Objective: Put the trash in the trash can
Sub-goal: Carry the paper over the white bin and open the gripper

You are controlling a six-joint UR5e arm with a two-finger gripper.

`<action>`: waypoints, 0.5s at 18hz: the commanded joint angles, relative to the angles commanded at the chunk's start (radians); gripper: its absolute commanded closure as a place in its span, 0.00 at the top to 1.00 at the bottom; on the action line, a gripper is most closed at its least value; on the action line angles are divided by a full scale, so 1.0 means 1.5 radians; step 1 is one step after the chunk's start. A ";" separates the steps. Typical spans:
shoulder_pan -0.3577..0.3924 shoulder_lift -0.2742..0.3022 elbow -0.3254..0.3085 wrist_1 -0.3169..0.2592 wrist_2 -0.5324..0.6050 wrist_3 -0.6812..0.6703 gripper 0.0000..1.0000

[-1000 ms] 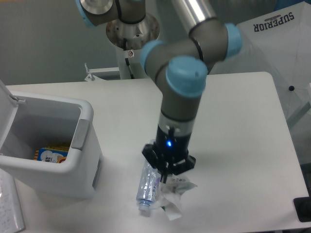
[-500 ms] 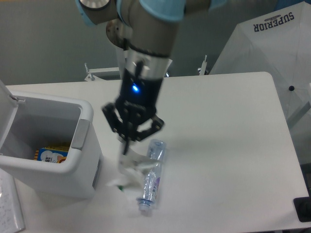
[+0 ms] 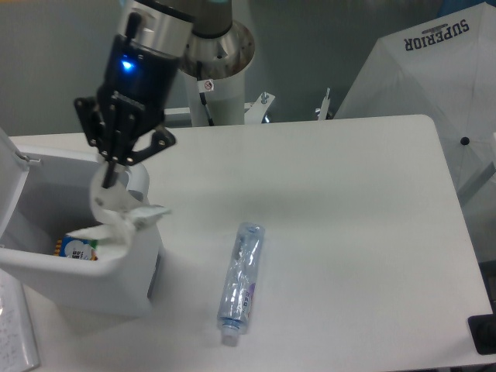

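My gripper (image 3: pixel 115 167) hangs over the right rim of the white trash can (image 3: pixel 46 267), shut on the crumpled clear wrapper (image 3: pixel 118 205). The wrapper dangles below the fingers, partly over the bin's opening and partly across its rim. The flattened clear plastic bottle (image 3: pixel 241 281) lies on the table to the right of the bin, cap toward the front edge, well apart from the gripper. The bin's lid (image 3: pixel 9 182) stands open at the left.
A yellow-and-blue printed packet (image 3: pixel 76 247) lies inside the bin. The robot's base column (image 3: pixel 219 74) stands at the back of the table. A white cover with "SUPERIOR" lettering (image 3: pixel 442 77) sits beyond the right edge. A pale sheet (image 3: pixel 15 333) lies front left.
The gripper has lifted the wrapper off the table beside the bottle and carried it left and back to above the bin's rim. The bottle stays on the table.
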 joint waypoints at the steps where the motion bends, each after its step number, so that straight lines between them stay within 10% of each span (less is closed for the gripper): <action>1: -0.007 -0.001 0.000 0.000 0.000 0.000 0.00; 7: -0.015 0.001 0.000 0.001 -0.035 -0.002 0.52; 9: -0.014 0.002 0.001 0.001 -0.040 -0.014 1.00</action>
